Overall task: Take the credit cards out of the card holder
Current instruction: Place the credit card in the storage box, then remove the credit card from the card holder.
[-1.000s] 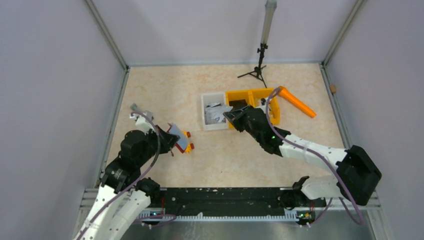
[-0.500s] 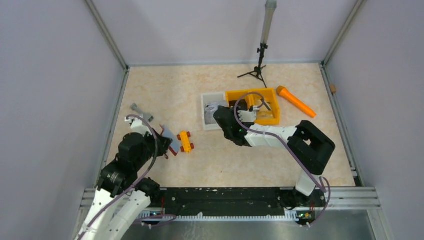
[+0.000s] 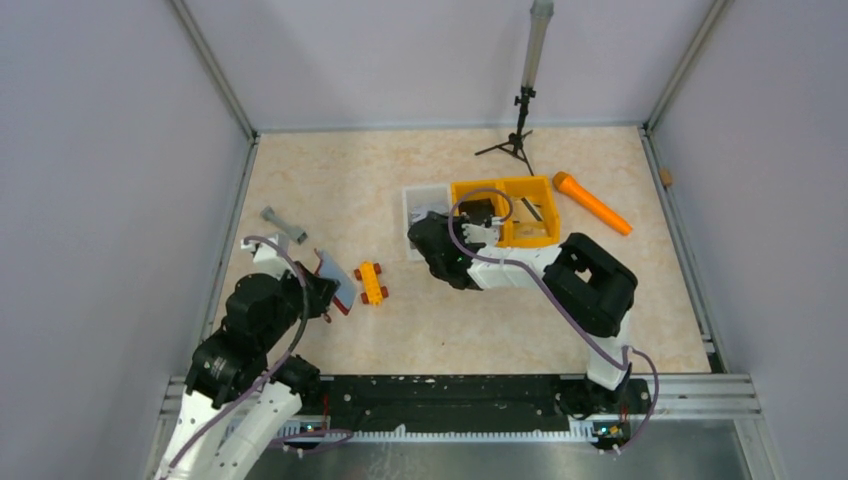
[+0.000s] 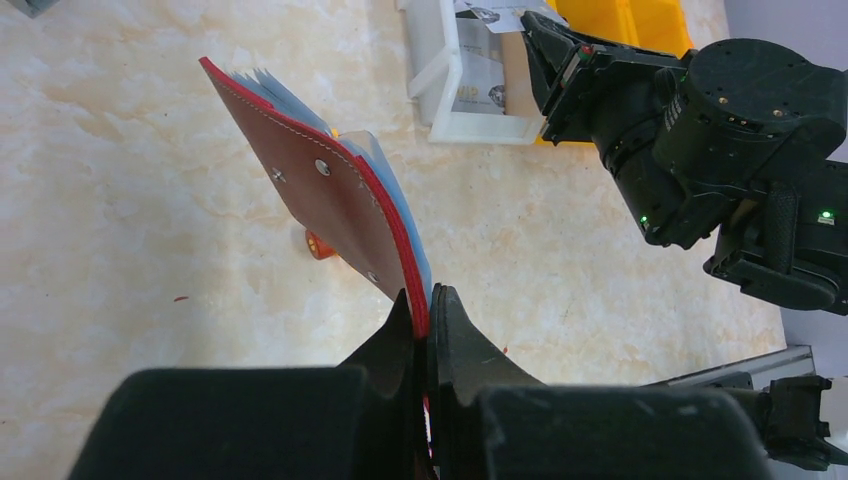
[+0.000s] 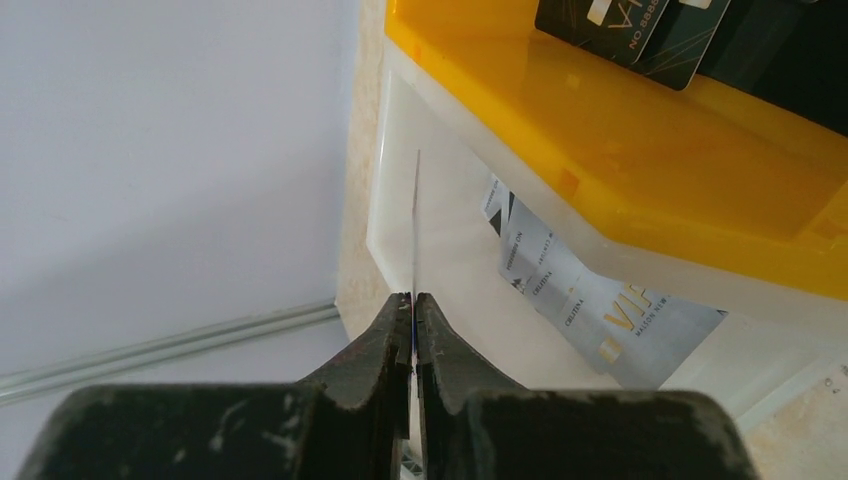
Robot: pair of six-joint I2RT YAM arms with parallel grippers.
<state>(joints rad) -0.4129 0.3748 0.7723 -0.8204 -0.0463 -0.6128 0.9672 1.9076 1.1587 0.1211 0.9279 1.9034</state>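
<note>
Maroon leather folding card holder (image 4: 330,195) — your left gripper (image 4: 427,312) is clamped on its red-edged lower corner. It holds the holder tilted above the beige marble-pattern desk (image 3: 480,320), with pale blue-grey inner pockets showing along the far side. A small red-and-yellow toy car (image 3: 370,282) sits on the desk just beside it. Your right gripper (image 5: 412,300) is closed on a thin pale credit card (image 5: 416,215), seen edge-on, upright at the wall of the white plastic rectangular bin (image 5: 385,150) — can't tell if it touches. Silver printed credit cards (image 5: 580,300) lie flat inside that bin. A yellow plastic bin (image 5: 620,130) sits right against it, with dark cards (image 5: 640,30) inside.
</note>
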